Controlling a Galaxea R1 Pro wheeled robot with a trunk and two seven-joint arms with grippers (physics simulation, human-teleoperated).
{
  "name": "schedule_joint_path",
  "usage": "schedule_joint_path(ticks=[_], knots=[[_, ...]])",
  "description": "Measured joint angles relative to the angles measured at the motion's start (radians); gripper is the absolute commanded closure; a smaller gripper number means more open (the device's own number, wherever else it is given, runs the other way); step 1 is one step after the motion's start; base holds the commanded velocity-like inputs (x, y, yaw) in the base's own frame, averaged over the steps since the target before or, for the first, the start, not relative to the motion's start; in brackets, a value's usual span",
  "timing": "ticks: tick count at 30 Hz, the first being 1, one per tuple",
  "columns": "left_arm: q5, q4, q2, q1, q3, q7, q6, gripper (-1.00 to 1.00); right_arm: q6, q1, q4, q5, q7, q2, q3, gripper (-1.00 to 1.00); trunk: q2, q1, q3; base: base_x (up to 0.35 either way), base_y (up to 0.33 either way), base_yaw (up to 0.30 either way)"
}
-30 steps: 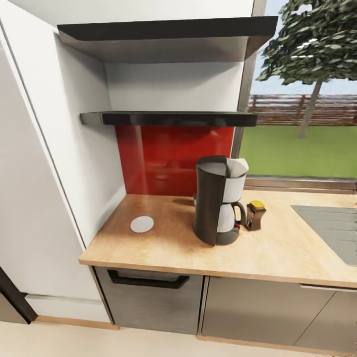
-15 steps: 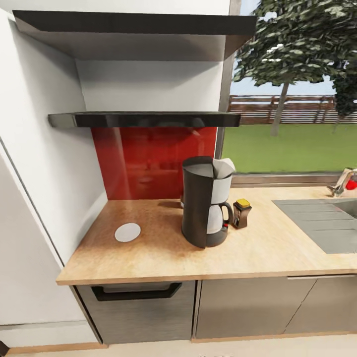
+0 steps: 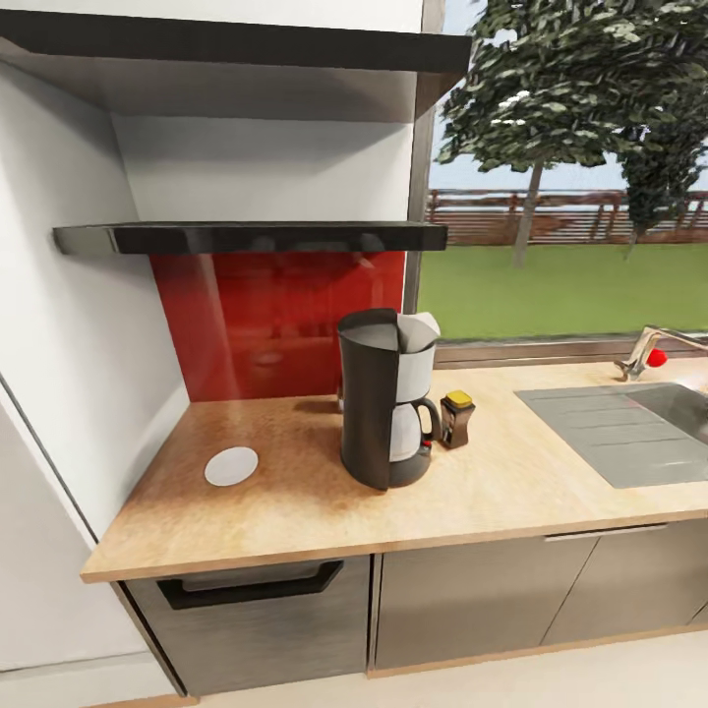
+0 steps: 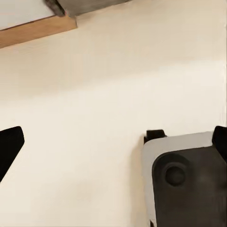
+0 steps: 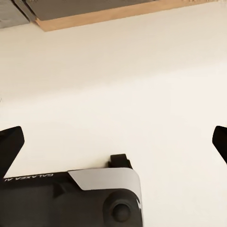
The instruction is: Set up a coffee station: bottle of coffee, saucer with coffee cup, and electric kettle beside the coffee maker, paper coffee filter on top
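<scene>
Standing on the wooden countertop (image 3: 551,482), the black coffee maker (image 3: 379,398) sits upright near the middle, its glass carafe facing right and a white paper coffee filter (image 3: 421,329) resting in its top. Just beside it on the right stands the bottle of coffee (image 3: 455,419), dark with a yellow cap; if it carries a label, it is too small to read. Well apart to the left, a flat white disc (image 3: 231,466) lies on the wood, possibly the saucer, though I cannot be sure from here. Behind the machine is a red backsplash (image 3: 280,320) under a dark shelf (image 3: 246,236). Farther right are a grey sink (image 3: 629,433) and its faucet (image 3: 649,351), with a window (image 3: 570,177) looking onto grass and trees.

Both wrist cameras look down at pale floor. The left gripper (image 4: 116,139) has its fingers spread wide and grips nothing; the right gripper (image 5: 116,139) is likewise spread and bare. Small mirrored lettering on the robot's base (image 5: 71,198) seems to read "GALAXEA".
</scene>
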Motion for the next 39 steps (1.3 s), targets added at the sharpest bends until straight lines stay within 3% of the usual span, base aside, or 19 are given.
schedule_joint_path(ticks=[2, 3, 4, 8, 11, 15, 16, 19, 24, 31, 39], knots=[[-0.001, -0.059, 0.003, 0.0, 0.0, -0.06, 0.002, -1.0, 0.0, 0.0, -0.001, 0.002, 0.006, 0.002, 0.006, -1.0, 0.0, 0.0, 0.0, 0.0, 0.0, -0.002], [0.0, -0.112, 0.006, 0.0, 0.002, -0.127, 0.005, -1.0, -0.002, 0.0, -0.003, 0.013, 0.032, 0.005, 0.024, -1.0, 0.0, 0.0, 0.0, 0.0, 0.0, 0.0], [0.002, -0.198, 0.012, -0.001, 0.006, -0.233, 0.011, -1.0, -0.012, 0.0, -0.008, 0.061, 0.123, 0.012, 0.087, -1.0, 0.0, 0.0, 0.0, 0.0, 0.0, 0.0], [0.007, -0.354, 0.021, 0.0, 0.043, -0.348, 0.014, -1.0, -0.125, 0.0, -0.059, 0.114, 0.302, 0.018, 0.15, -1.0, 0.0, 0.0, 0.0, 0.0, 0.0, 0.0], [0.025, -0.461, 0.021, -0.001, 0.101, -0.421, 0.019, -1.0, -0.231, 0.0, -0.12, 0.137, 0.366, 0.026, 0.162, -1.0, 0.0, 0.0, 0.0, 0.0, 0.0, 0.0], [0.055, -0.566, 0.02, -0.001, 0.147, -0.452, 0.047, -1.0, -0.269, 0.0, -0.18, 0.144, 0.435, 0.033, 0.165, -1.0, 0.0, 0.0, 0.0, 0.0, 0.0, 0.0], [0.072, -0.626, 0.021, -0.001, 0.158, -0.458, 0.091, -1.0, -0.275, 0.0, -0.214, 0.146, 0.482, 0.049, 0.165, -1.0, 0.0, 0.0, 0.0, 0.0, 0.0, 0.0], [0.099, -0.735, 0.023, -0.001, 0.166, -0.467, 0.18, -1.0, -0.279, 0.0, -0.283, 0.148, 0.537, 0.079, 0.164, -1.0, 0.0, 0.0, 0.0, 0.0, 0.0, 0.0], [0.122, -0.892, 0.024, -0.012, 0.183, -0.473, 0.288, -1.0, -0.28, 0.0, -0.383, 0.147, 0.564, 0.108, 0.165, -1.0, 0.0, 0.0, 0.0, 0.0, 0.0, 0.0], [0.125, -0.935, 0.028, -0.099, 0.232, -0.477, 0.402, -1.0, -0.277, 0.0, -0.499, 0.145, 0.585, 0.131, 0.166, -1.0, 0.0, 0.0, 0.0, 0.0, 0.0, 0.0], [0.125, -0.94, 0.042, -0.188, 0.235, -0.479, 0.508, -1.0, -0.258, 0.0, -0.614, 0.143, 0.603, 0.131, 0.167, -1.0, 0.0, 0.0, 0.0, 0.0, 0.0, 0.0]])
